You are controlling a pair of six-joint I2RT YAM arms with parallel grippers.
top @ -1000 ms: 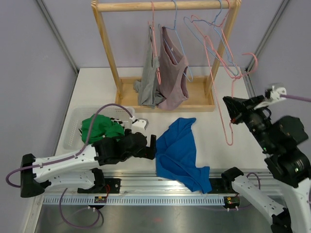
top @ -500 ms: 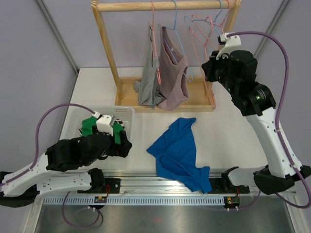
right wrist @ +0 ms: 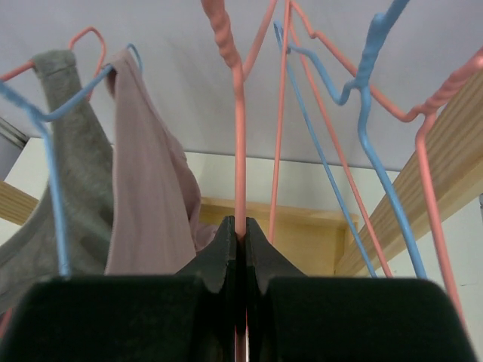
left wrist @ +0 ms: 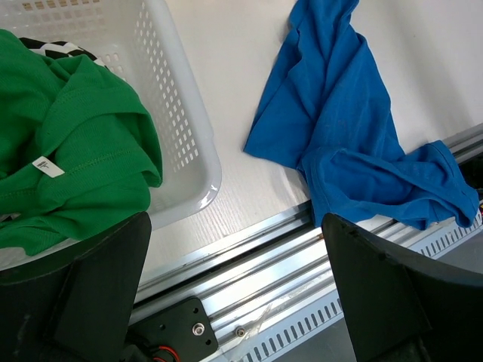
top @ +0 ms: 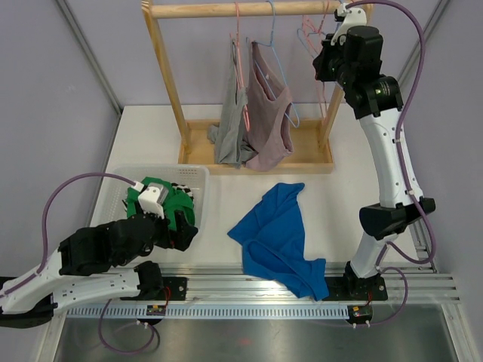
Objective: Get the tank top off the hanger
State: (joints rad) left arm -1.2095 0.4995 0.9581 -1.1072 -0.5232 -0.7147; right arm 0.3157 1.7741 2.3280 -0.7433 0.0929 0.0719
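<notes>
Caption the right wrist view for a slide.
Right gripper shut on a pink hanger; grey tank top and mauve tank top hang frame-left, a blue hanger frame-right.

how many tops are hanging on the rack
2: a grey top on the left, a mauve top just right of it. Further right the hangers look bare, though the arm hides some.

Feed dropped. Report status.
Right hand shut on pink wire hanger. Left hand open. Blue fabric tank top on table, off hanger. Other wire hangers crowd alongside.

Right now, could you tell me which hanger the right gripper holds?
The bare pink hanger whose wire is pinched in the right gripper; the others hang free.
</notes>
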